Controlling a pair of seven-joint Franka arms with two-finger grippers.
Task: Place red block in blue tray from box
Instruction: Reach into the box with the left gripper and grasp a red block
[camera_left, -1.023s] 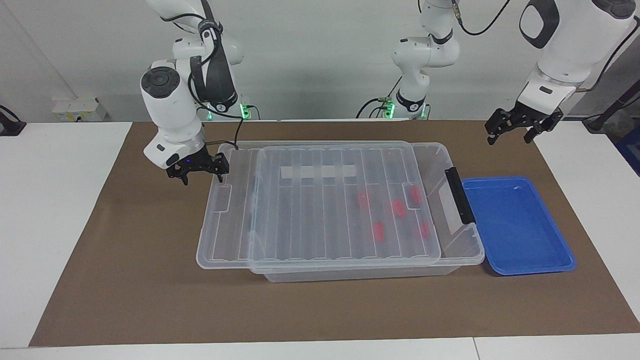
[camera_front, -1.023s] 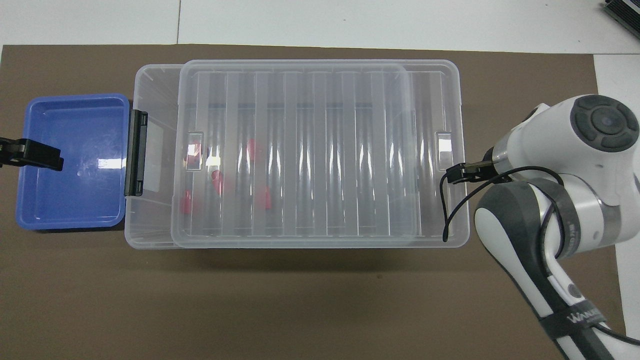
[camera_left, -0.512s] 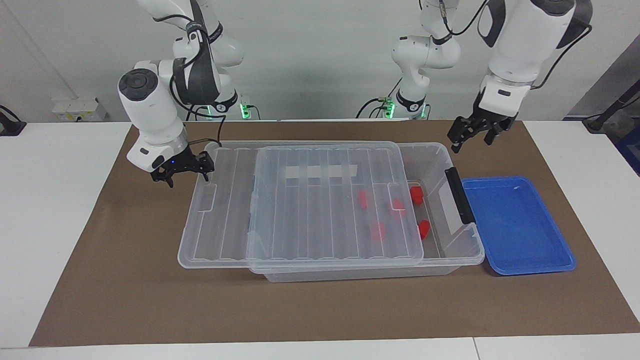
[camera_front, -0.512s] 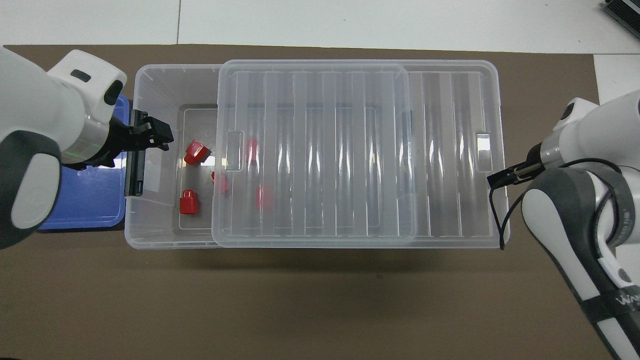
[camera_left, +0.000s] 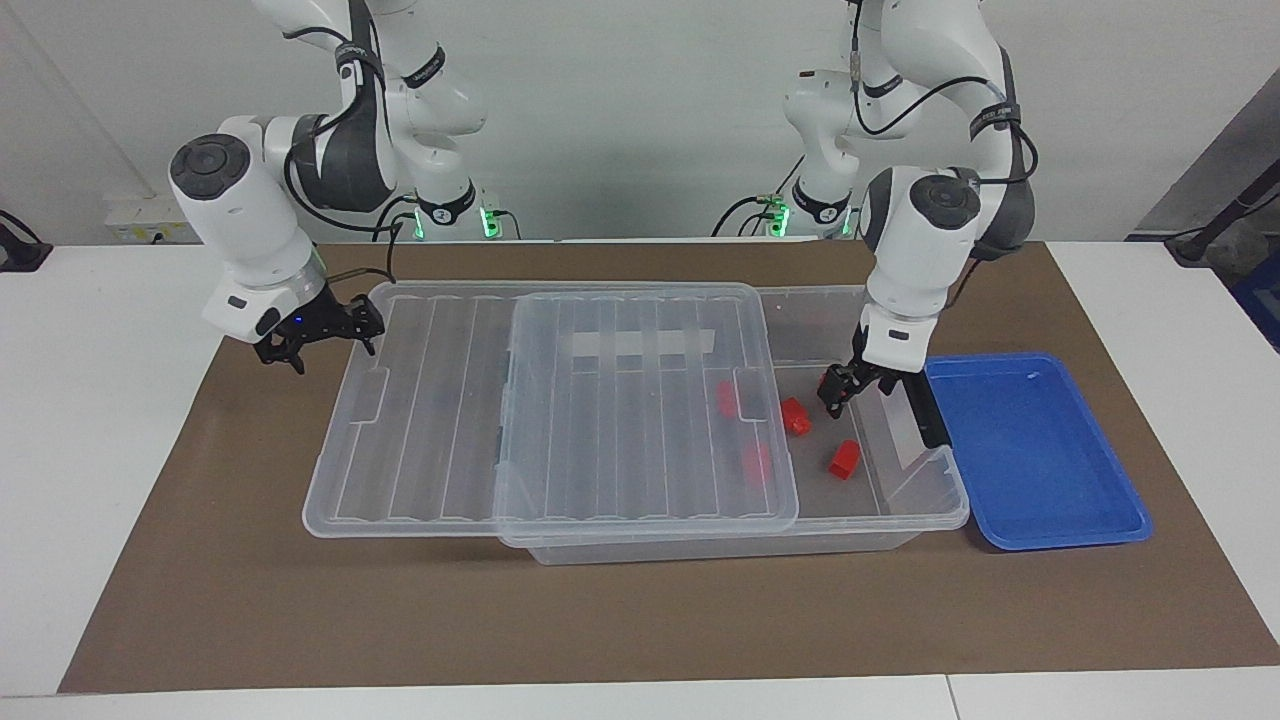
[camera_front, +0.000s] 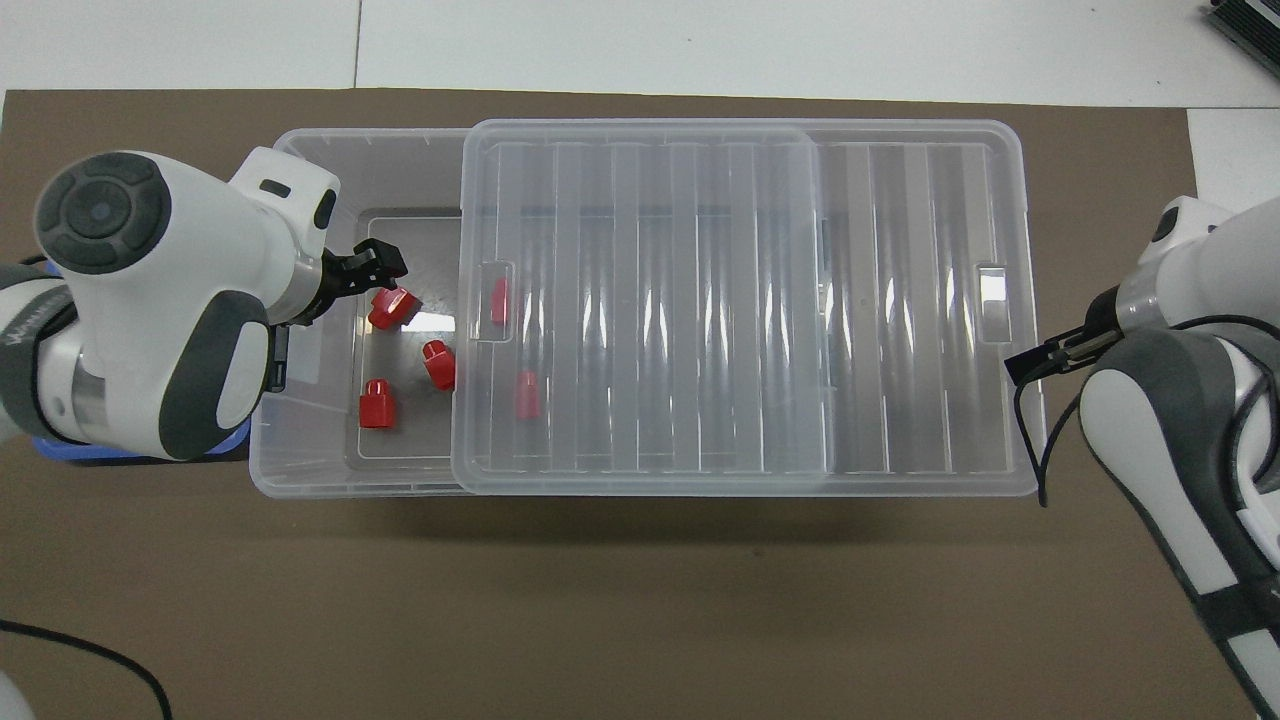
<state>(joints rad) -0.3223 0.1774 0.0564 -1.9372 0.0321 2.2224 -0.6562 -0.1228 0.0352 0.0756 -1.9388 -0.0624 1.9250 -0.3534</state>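
The box (camera_left: 905, 520) lies along the brown mat, and its ribbed lid (camera_left: 600, 400) is slid toward the right arm's end, so the latch end is uncovered. Three red blocks lie bare on the floor there (camera_front: 392, 305) (camera_front: 438, 362) (camera_front: 376, 403); two more show through the lid (camera_front: 497, 300) (camera_front: 527, 393). My left gripper (camera_left: 833, 390) is lowered into the uncovered end, open, just over the red block lying closest to the latch. My right gripper (camera_left: 320, 335) is open at the lid's rim at its overhanging end. The blue tray (camera_left: 1030, 450) sits beside the latch end, empty.
The black latch handle (camera_left: 922, 400) stands on the box wall between the left gripper and the tray. In the overhead view the left arm covers nearly all of the tray (camera_front: 60, 450). A brown mat (camera_left: 250, 600) covers the white table.
The right gripper has drawn the lid toward the right arm's end, uncovering three blocks. The left gripper swung in from over the tray's end and came down into the box.
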